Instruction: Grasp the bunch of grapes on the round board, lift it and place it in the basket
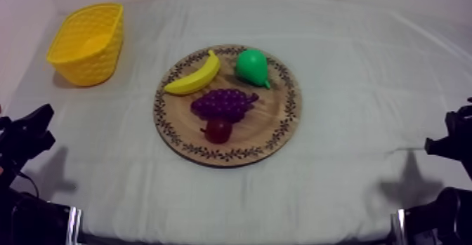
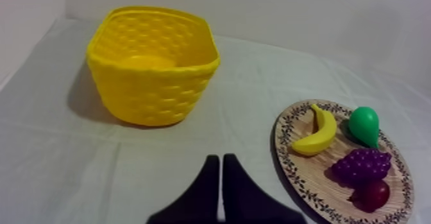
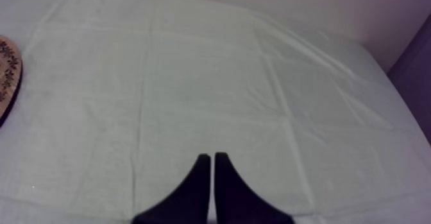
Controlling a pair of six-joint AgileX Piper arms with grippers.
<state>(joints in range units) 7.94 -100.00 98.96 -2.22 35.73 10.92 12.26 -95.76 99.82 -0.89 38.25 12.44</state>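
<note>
A purple bunch of grapes (image 1: 224,103) (image 2: 362,165) lies in the middle of the round wooden board (image 1: 281,125) (image 2: 301,172), between a banana (image 1: 192,76) (image 2: 317,134), a green pear (image 1: 251,67) (image 2: 363,124) and a small red fruit (image 1: 218,130) (image 2: 371,195). The yellow basket (image 1: 88,43) (image 2: 152,65) stands empty at the far left. My left gripper (image 1: 31,130) (image 2: 221,162) hovers above the table at the left edge, shut on nothing, short of basket and board. My right gripper (image 1: 449,132) (image 3: 212,159) hovers at the right, shut, over bare cloth.
The grey-white cloth (image 1: 365,86) runs creased from the board to the right edge. The board's rim (image 3: 8,72) lies well off from my right gripper. A wall rises behind the table.
</note>
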